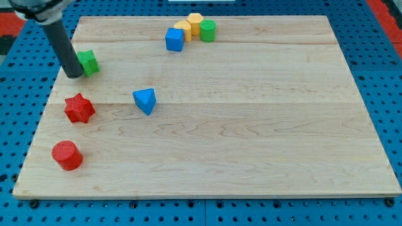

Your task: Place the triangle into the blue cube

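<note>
The blue triangle point(145, 100) lies on the wooden board point(251, 125), left of centre. The blue cube point(174, 39) sits near the view's top, touching a cluster of yellow blocks. My tip point(73, 75) rests at the board's upper left, touching the left side of a green star-like block point(89, 62). The tip is well to the left of the triangle and slightly above it, and far left of the blue cube.
A yellow block point(184, 29), a yellow hexagon point(195, 24) and a green cylinder point(208, 30) cluster right of the blue cube. A red star point(79, 108) and a red cylinder point(66, 155) lie at the view's left. The board sits on a blue pegboard point(377, 63).
</note>
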